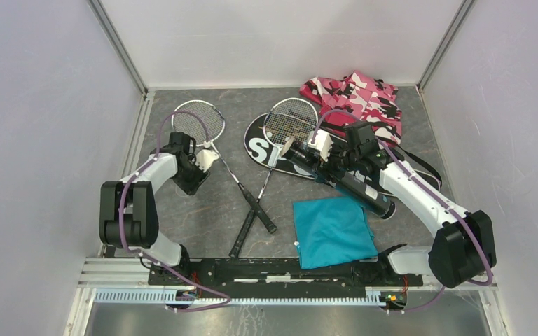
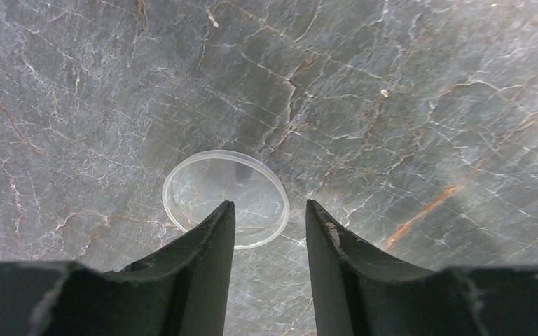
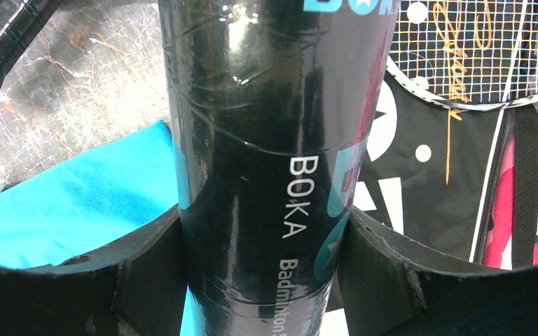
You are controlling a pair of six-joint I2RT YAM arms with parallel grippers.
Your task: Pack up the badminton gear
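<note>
Racquets [image 1: 252, 198] crossed left of cloth [image 1: 333, 231], tube [image 1: 368, 196] above cloth and bag [image 1: 260, 147]; fabric [image 1: 364, 98] behind bag

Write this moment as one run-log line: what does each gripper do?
left gripper: open, over clear lid on table | right gripper: shut on black tube

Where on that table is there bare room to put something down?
Bare grey marble tabletop lies between the left arm and the crossed black racquet handles. Crowded right: teal square cloth, black bag, long black tube, pink camouflage fabric.
</note>
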